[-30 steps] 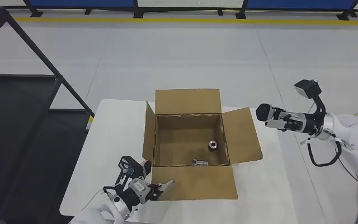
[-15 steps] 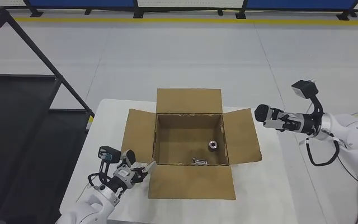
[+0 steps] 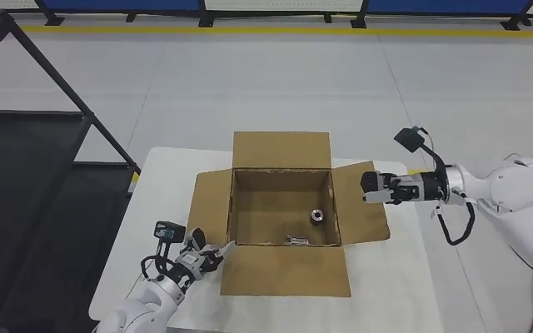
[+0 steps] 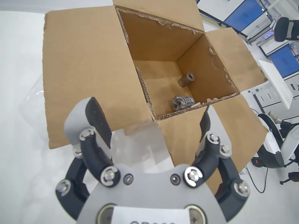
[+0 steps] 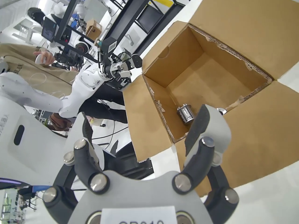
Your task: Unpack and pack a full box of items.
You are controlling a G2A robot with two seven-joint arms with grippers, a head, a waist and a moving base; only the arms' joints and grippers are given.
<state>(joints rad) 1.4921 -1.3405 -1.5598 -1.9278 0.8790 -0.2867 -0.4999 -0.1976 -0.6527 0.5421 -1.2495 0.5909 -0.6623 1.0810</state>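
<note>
Box: mid-table, top open, all four flaps folded out flat.
Bushing: dark metal, on the box floor close to the right wall.
Fitting: shiny metal, lying against the near wall, just near-left of the bushing and apart from it.
Left gripper: fingers spread, holding nothing, at the box's near-left corner between the left and near flaps.
Right gripper: fingers spread, holding nothing, over the right flap, pointing toward the box.
Table: white, under the box.

Top view looks down from above; wrist views face the shared box closely, from opposite sides
</note>
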